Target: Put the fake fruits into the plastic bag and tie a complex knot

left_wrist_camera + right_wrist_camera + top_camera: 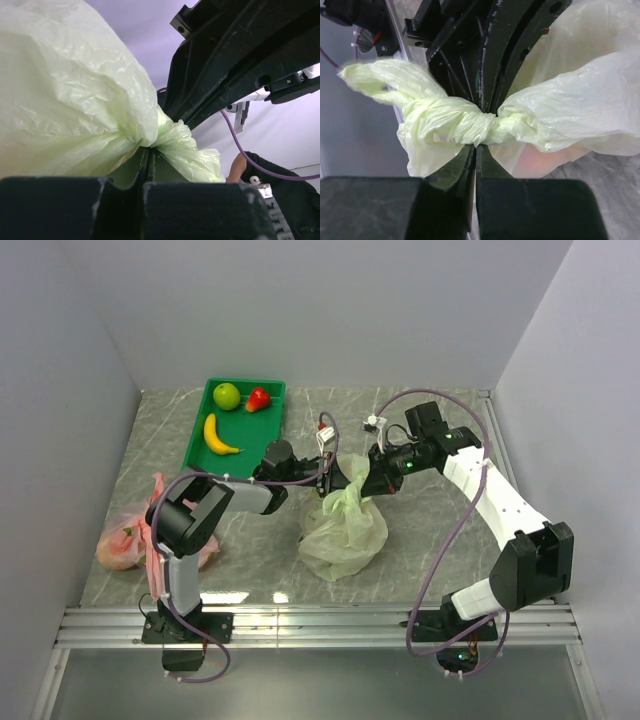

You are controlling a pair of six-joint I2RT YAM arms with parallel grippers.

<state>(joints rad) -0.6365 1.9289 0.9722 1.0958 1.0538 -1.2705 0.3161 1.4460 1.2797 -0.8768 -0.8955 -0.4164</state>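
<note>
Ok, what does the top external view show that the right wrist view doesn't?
Only top external: a green plastic tray holding a yellow plastic banana, a green plastic apple and a small red plastic fruit; a pink plastic bag. Both: the twisted neck of the pale green translucent plastic bag, clamped by the right fingers.

Table [150, 440]: grey marbled top with pale veining. Back wall [320, 310], left wall [50, 440] and right wall [590, 390]: plain, matte, pale grey-lavender, enclosing the table on three sides. Rails [320, 625]: ribbed aluminium, along the near edge. Lighting: even, diffuse; bright glare patches on the top just behind the rails.
</note>
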